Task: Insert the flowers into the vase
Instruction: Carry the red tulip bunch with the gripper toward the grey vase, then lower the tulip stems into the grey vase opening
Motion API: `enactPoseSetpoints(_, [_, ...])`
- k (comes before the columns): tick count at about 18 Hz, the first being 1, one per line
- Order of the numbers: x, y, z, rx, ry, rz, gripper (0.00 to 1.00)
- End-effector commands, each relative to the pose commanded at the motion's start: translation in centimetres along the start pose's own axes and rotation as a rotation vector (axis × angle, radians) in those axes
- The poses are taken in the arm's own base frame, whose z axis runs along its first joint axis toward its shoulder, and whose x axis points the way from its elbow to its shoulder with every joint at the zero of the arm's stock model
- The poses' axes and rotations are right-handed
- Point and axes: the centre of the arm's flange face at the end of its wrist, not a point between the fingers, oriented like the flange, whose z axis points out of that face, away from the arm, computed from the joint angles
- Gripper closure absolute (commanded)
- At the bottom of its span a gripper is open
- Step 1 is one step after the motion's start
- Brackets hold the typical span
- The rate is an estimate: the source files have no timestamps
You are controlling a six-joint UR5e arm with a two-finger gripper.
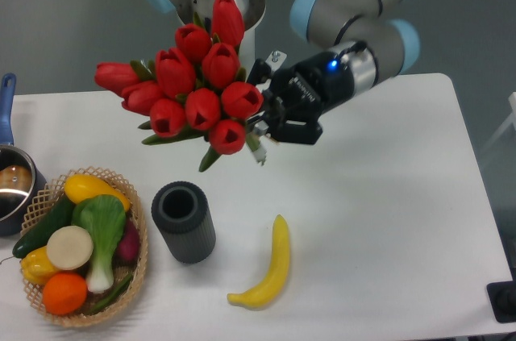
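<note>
The gripper (266, 125) is closed on the stems of the flowers (189, 91), holding the bunch in the air above the table (387, 196) with the red heads pointing up and to the left, away from the arm. The vase (184, 222) stands upright on the table below and a little left of the gripper, its dark opening facing up, between a wicker basket (139, 264) of vegetables and a banana (270, 267). The bunch looks light and fairly springy: the heads and leaves fan out wider than the mouth of the vase, so only the stems could go in. The hold near the stem end seems right, because it leaves the heads free, though little stem shows past the fingers and how much can enter the vase cannot be told. The stems look thin and smooth, so they might twist or slip in the grip when tilted. The vase looks stiff and stable but could tip if nudged sideways.
</note>
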Motion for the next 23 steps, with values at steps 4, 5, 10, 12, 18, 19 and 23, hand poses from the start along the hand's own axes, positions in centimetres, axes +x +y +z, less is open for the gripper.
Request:
enactPoseSetpoints(4, [0.5, 4.2, 0.3, 0.044, 0.004, 0.006, 0.79])
enactPoseSetpoints(5, [1.0, 5.2, 0.6, 0.058, 0.006, 0.017, 0.79])
enactPoseSetpoints(10, [1.6, 6.5, 0.7, 0.117, 0.003, 0.028, 0.79])
enactPoseSetpoints(12, [1.7, 6.8, 0.6, 0.117, 0.000, 0.022, 0.79])
enactPoseSetpoints(18, [1.9, 8.3, 1.6, 0.117, 0.015, -0.001, 0.79])
enactPoseSetpoints(19, [1.8, 8.4, 1.5, 0.117, 0.014, 0.001, 0.79])
enactPoseSetpoints(23, [2.7, 10.4, 2.0, 0.116, 0.016, -0.004, 0.78])
